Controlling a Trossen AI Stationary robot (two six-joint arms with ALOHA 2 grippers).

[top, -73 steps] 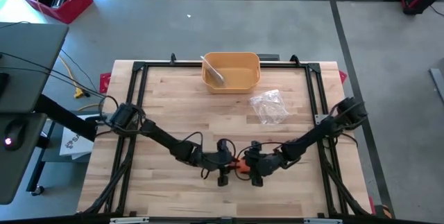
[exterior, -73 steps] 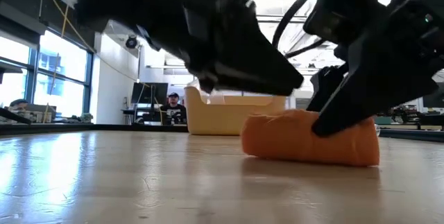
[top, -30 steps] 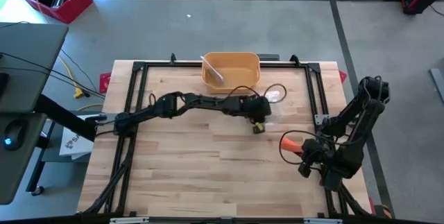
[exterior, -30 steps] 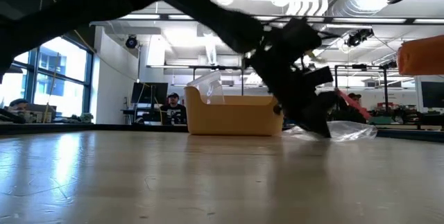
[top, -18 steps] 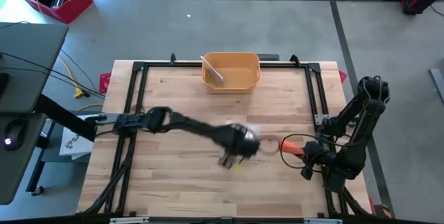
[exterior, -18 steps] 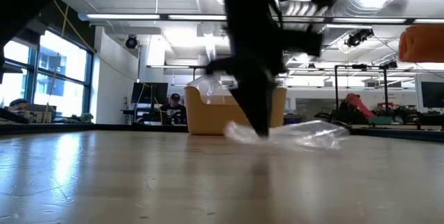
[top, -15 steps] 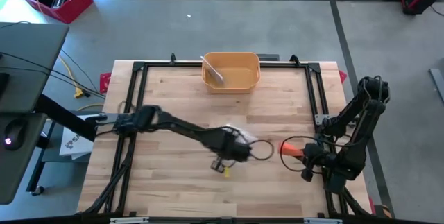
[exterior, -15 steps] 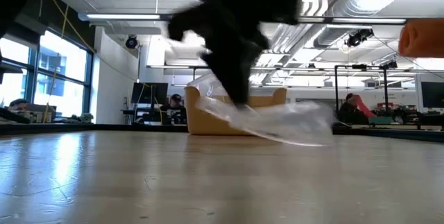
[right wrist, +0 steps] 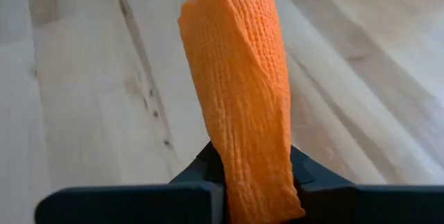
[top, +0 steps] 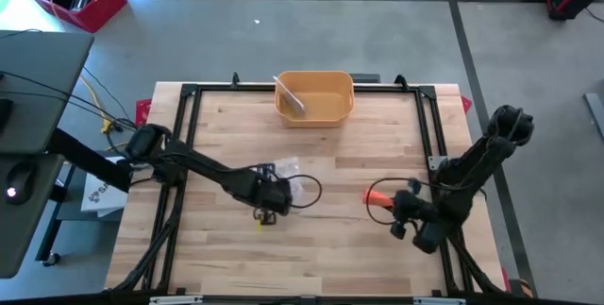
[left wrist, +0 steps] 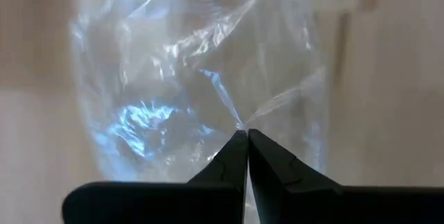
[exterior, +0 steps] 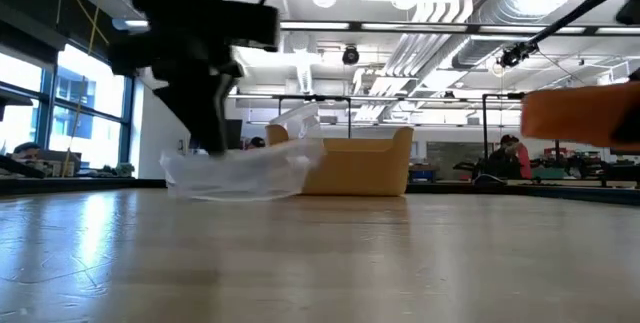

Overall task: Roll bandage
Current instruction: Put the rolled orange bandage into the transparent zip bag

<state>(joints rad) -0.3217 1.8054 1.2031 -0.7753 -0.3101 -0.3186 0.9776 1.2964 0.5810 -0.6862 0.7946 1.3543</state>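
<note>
Near the middle of the light wooden tabletop (top: 217,248), slightly toward its left edge, the left gripper (top: 268,192) is pinched shut on a clear, crinkled plastic bag (left wrist: 201,99). A second ago that bag lay toward the right edge, below the yellow plastic bin (top: 314,96) at the far edge; the left arm has carried it across, and in the low view it hangs with its bottom near the wood.

By the right edge, the right gripper (top: 396,212) holds the orange rolled bandage (right wrist: 243,106) clamped narrow between its fingers, clear of the surface. The roll has shifted only a little inward over the last second.

Reading: rolling looks done, the bandage being already a tight cylinder. Bag and roll now stand well apart but face each other, so bagging the roll seems the step in hand. Bag mouth state: cannot tell.
</note>
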